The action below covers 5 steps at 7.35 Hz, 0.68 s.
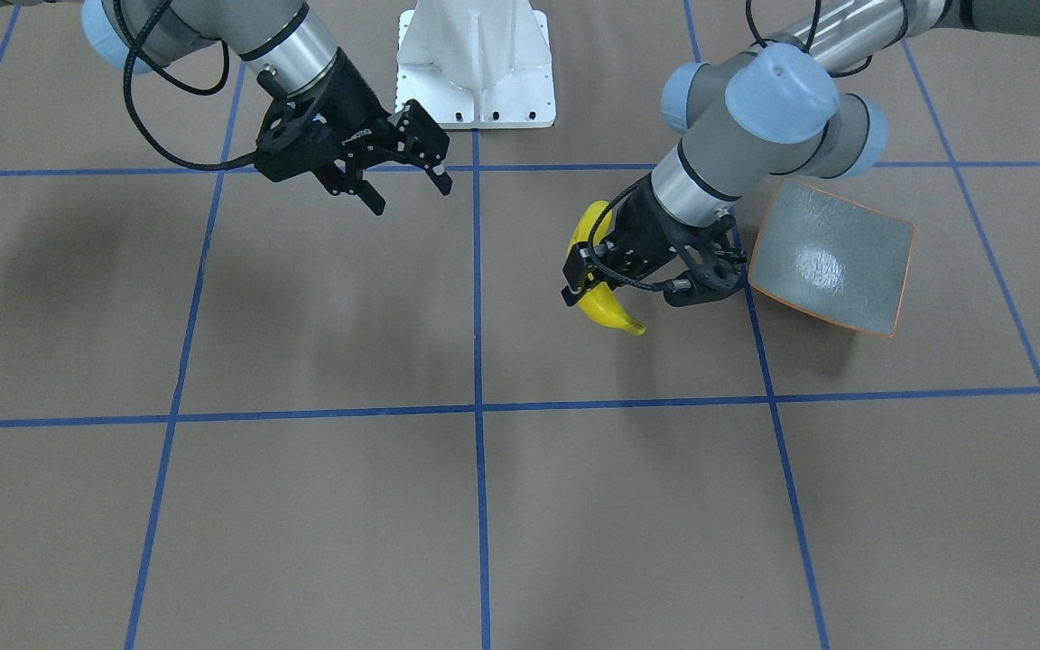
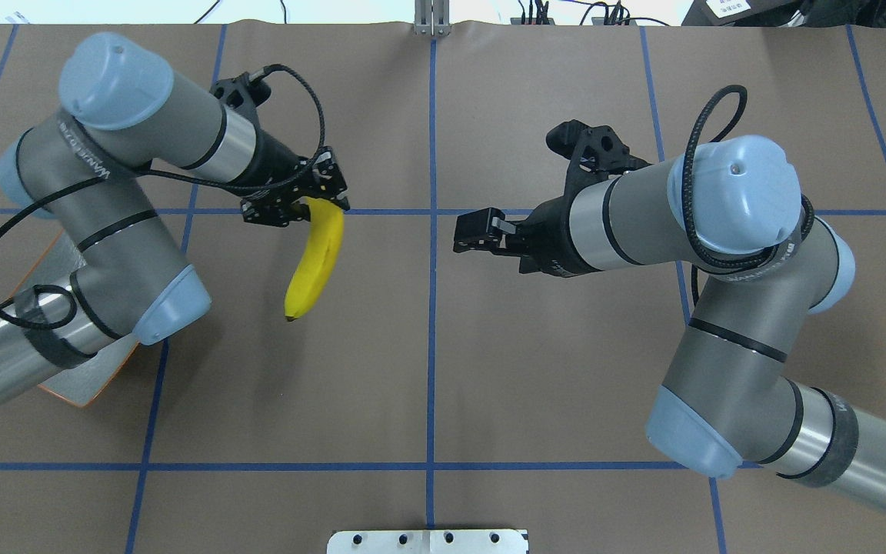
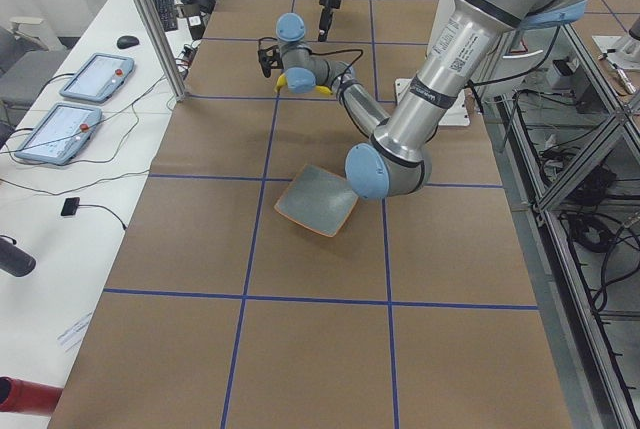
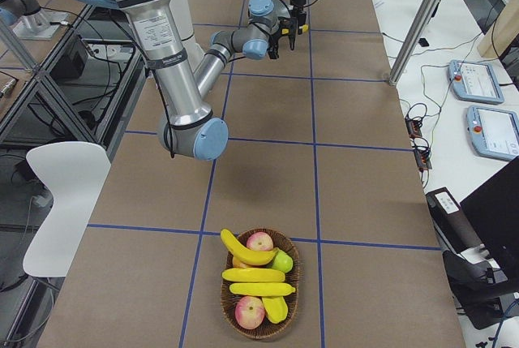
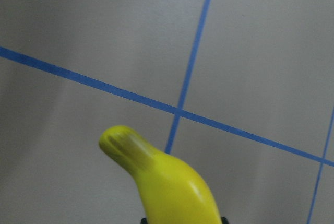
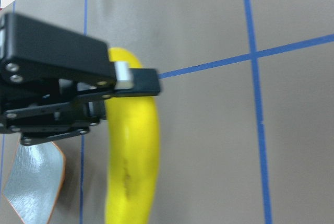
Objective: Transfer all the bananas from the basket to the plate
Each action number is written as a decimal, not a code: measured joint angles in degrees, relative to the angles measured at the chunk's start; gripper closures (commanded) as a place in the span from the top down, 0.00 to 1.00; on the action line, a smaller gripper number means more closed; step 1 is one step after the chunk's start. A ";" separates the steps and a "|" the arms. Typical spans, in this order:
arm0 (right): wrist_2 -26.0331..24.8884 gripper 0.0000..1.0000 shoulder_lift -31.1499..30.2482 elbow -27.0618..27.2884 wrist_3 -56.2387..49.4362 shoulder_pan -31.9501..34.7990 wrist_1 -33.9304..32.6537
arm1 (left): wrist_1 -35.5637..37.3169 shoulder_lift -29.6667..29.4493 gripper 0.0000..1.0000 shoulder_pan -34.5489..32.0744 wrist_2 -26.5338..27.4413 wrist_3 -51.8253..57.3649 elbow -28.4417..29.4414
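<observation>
Overhead exterior view, from its left edge: the plate (image 2: 78,388) lies on the bench (image 2: 566,369), mostly hidden under the left arm (image 2: 116,231), with only an orange-rimmed corner showing. Just right of that arm, the left gripper (image 2: 303,201) is clenched on the middle of a banana (image 2: 316,258). The fruit hangs from the fingers toward the robot's side, its dark tip free. It is beside the plate and apart from it, not over it. In the front-facing view the same banana (image 1: 610,311) sits at the left gripper (image 1: 588,271), with the gripper's body between it and the plate (image 1: 831,257). The left wrist camera shows the banana's tip (image 5: 122,143) above the crossing blue tape lines (image 5: 177,110).

Further right, across the central tape line, the right gripper (image 2: 477,231) points at the banana with its fingers spread and nothing between them. The front-facing view confirms the released right gripper (image 1: 410,194). Its wrist camera looks at the banana (image 6: 133,172) and a corner of the plate (image 6: 31,192).

At the bench's far right end, seen from the exterior right camera, the basket (image 4: 296,271) holds at least three more bananas (image 4: 253,275) among apples (image 4: 259,241).
</observation>
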 measured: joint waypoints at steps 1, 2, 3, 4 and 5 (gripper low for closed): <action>-1.53 1.00 -0.92 -0.25 -0.04 0.21 0.01 | 5.26 4.57 0.00 -0.06 1.77 5.46 -3.77; -2.47 1.00 -1.29 -0.78 -0.06 0.26 0.01 | 15.76 7.19 0.00 0.11 4.73 11.91 -9.11; -2.84 1.00 -1.62 -1.21 -0.07 0.29 0.01 | 27.87 8.25 0.00 1.32 10.26 17.50 -14.07; -2.99 1.00 -1.96 -1.57 -0.07 0.29 0.01 | 36.09 8.77 0.00 2.83 15.14 21.30 -16.81; -3.16 1.00 -2.15 -1.93 -0.06 0.32 0.01 | 40.30 9.98 0.00 3.63 18.36 24.28 -18.03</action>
